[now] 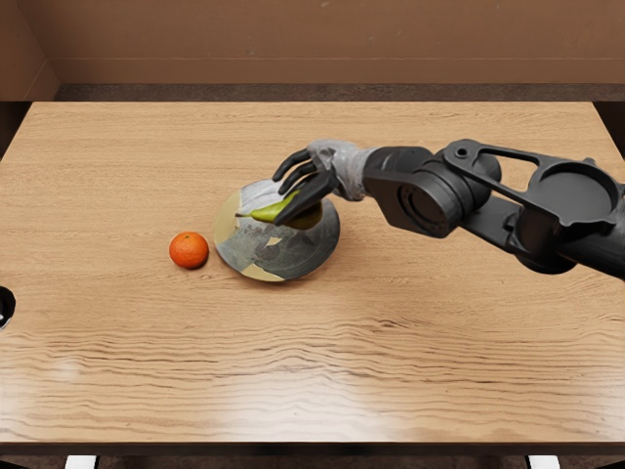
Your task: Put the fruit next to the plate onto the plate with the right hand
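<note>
Hovering over the grey-and-tan plate (293,256), right hand (311,181) clamped around a yellow-green fruit (273,209), orange (188,250) resting just left of the plate, on a wooden table (391,342).

My right arm (508,210) is dark grey with round joint housings; a pale mottled cuff (337,156) wraps the wrist, and my fingers (293,161) are black

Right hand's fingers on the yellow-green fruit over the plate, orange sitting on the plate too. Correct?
No. Head view: the orange lies on the table beside the plate, not on it. The right hand has its fingers on the yellow-green fruit over the plate.
</note>
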`<state>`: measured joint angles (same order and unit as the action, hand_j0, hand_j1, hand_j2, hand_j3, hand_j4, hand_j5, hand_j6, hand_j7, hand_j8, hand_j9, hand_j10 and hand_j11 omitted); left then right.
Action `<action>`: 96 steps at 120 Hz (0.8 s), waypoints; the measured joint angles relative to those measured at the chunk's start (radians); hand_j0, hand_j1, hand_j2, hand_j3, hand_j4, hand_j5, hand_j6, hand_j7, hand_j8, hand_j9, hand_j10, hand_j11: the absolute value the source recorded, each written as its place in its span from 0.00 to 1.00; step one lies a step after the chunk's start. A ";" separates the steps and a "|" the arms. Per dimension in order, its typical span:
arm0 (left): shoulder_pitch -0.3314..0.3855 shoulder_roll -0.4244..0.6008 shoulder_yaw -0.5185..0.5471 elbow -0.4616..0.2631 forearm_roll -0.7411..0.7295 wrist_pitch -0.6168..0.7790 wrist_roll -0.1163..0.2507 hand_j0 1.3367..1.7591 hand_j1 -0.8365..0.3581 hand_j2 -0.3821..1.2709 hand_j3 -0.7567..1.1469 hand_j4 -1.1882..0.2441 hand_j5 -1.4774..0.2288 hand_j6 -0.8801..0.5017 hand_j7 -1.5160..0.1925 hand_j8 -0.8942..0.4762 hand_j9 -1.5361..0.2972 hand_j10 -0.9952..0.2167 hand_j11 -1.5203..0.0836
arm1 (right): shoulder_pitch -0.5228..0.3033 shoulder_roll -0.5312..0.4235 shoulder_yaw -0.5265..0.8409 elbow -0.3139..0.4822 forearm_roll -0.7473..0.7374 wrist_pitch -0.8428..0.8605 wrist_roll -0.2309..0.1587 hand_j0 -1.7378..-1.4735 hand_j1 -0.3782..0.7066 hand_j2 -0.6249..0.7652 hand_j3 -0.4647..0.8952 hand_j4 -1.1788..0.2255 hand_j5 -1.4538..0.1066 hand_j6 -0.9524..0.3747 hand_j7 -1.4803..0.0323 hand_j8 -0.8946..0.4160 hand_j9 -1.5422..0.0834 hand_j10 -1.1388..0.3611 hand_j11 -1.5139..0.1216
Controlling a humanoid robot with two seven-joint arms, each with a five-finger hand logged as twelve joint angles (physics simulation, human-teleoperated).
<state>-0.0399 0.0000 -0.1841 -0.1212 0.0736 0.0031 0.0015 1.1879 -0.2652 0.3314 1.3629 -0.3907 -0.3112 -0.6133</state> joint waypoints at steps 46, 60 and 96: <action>0.000 0.000 0.000 0.000 0.000 0.000 0.000 0.76 0.97 0.23 0.40 0.82 0.85 0.62 0.87 0.64 0.82 0.80 0.93 | -0.002 0.021 -0.010 -0.032 -0.004 -0.007 0.002 0.31 0.55 0.54 0.34 0.39 0.42 0.25 0.44 0.28 0.45 0.47 0.42; 0.000 0.000 0.000 0.000 0.000 0.000 0.000 0.76 0.97 0.23 0.40 0.82 0.85 0.62 0.87 0.64 0.82 0.80 0.93 | -0.003 0.021 -0.011 -0.034 -0.003 -0.008 0.002 0.31 0.50 0.48 0.34 0.47 0.51 0.33 0.54 0.33 0.54 0.50 0.52; 0.000 0.000 0.000 0.000 0.000 0.000 0.000 0.76 0.97 0.23 0.40 0.82 0.85 0.62 0.87 0.64 0.82 0.80 0.93 | -0.003 0.021 -0.005 -0.047 -0.003 -0.003 0.002 0.30 0.23 0.44 0.34 0.69 0.76 0.57 0.80 0.54 0.79 0.64 0.76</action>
<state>-0.0399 0.0000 -0.1841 -0.1212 0.0736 0.0031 0.0015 1.1853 -0.2441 0.3262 1.3155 -0.3939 -0.3145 -0.6109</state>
